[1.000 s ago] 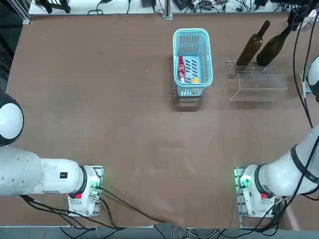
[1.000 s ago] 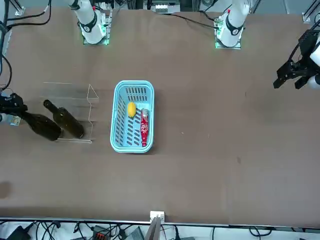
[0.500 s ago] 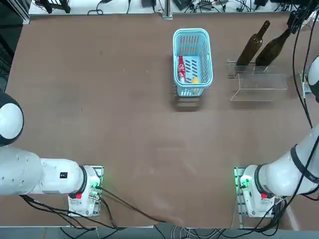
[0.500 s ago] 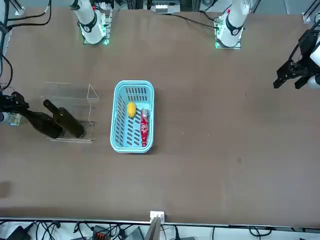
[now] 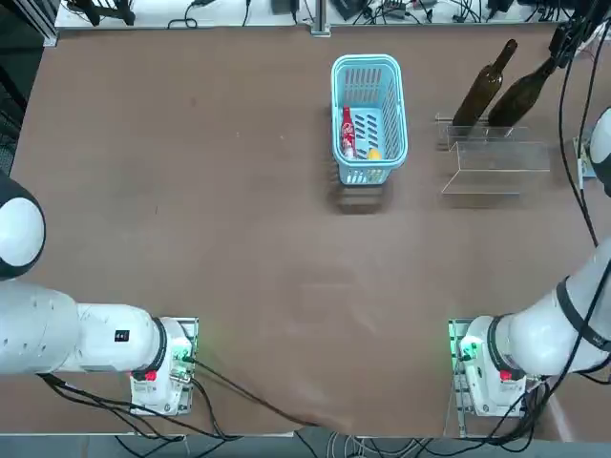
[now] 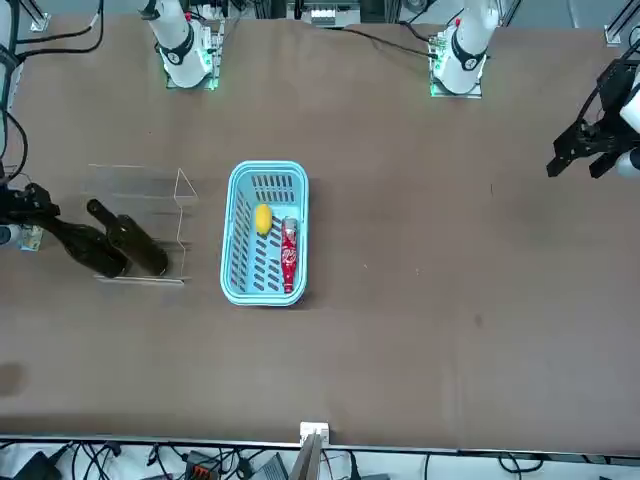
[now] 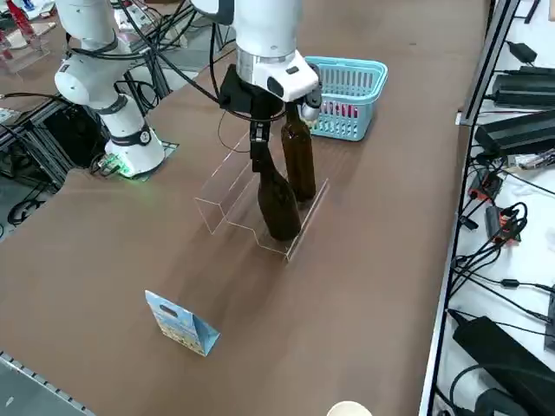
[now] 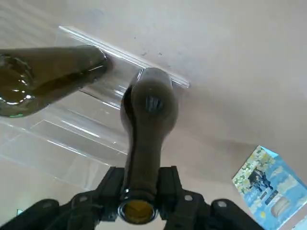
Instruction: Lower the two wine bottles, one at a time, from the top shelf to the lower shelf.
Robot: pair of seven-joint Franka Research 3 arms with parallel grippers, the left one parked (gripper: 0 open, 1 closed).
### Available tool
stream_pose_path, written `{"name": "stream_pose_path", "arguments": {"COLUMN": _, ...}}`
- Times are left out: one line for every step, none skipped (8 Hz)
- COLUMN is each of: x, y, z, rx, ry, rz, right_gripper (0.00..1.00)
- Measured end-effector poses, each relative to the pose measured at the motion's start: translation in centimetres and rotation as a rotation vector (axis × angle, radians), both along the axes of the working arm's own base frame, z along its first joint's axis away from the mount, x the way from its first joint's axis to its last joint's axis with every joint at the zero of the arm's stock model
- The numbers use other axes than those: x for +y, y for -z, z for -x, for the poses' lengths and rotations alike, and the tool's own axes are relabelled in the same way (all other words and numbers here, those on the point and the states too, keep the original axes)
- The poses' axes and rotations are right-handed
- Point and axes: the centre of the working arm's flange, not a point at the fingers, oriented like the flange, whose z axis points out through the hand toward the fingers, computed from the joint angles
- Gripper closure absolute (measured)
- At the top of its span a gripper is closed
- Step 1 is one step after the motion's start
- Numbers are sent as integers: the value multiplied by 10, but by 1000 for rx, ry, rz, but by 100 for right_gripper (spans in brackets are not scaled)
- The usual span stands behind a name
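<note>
Two dark olive-green wine bottles stand on the lower shelf [image 5: 487,135] of the clear acrylic stand. My right gripper [image 7: 258,130] is shut on the neck of the outer bottle [image 7: 277,201], which leans at the shelf's end; I cannot tell whether its base touches the shelf. In the wrist view that bottle [image 8: 147,120] runs away from between my fingers [image 8: 168,184]. The second bottle [image 5: 482,84] stands free beside it, nearer the basket. The top shelf [image 5: 496,160] carries nothing.
A light-blue basket [image 5: 368,157] left of the stand holds a small red bottle [image 5: 347,132] and a yellow item [image 6: 263,218]. A small blue card [image 7: 182,322] stands on the table past the stand's outer end. The table's right edge is close by.
The held bottle has shifted very slightly with my gripper; the other bottle and the stand have stayed put.
</note>
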Motion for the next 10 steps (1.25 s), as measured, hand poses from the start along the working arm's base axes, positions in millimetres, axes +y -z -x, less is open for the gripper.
{"name": "stream_pose_path", "arguments": {"x": 0, "y": 1, "z": 0, "rx": 0, "ry": 0, "rz": 2, "right_gripper": 59}}
{"name": "stream_pose_path", "arguments": {"x": 0, "y": 0, "z": 0, "rx": -1, "ry": -1, "rz": 3, "right_gripper": 51}}
{"name": "stream_pose_path", "arguments": {"x": 0, "y": -2, "z": 0, "rx": -4, "ry": -1, "rz": 3, "right_gripper": 46}}
{"name": "stream_pose_path", "arguments": {"x": 0, "y": -3, "z": 0, "rx": -5, "ry": -1, "rz": 2, "right_gripper": 30}}
{"name": "stream_pose_path", "arguments": {"x": 0, "y": -4, "z": 0, "rx": -6, "ry": -1, "rz": 2, "right_gripper": 13}}
{"name": "stream_pose_path", "arguments": {"x": 0, "y": -6, "z": 0, "rx": -11, "ry": -2, "rz": 3, "right_gripper": 0}}
{"name": "stream_pose_path", "arguments": {"x": 2, "y": -15, "z": -1, "rx": -22, "ry": -6, "rz": 4, "right_gripper": 0}}
{"name": "stream_pose_path", "arguments": {"x": 7, "y": -30, "z": -1, "rx": -29, "ry": -12, "rz": 1, "right_gripper": 0}}
{"name": "stream_pose_path", "arguments": {"x": 12, "y": -52, "z": 1, "rx": -42, "ry": -13, "rz": -3, "right_gripper": 0}}
{"name": "stream_pose_path", "arguments": {"x": 23, "y": -81, "z": 4, "rx": -67, "ry": 1, "rz": -4, "right_gripper": 0}}
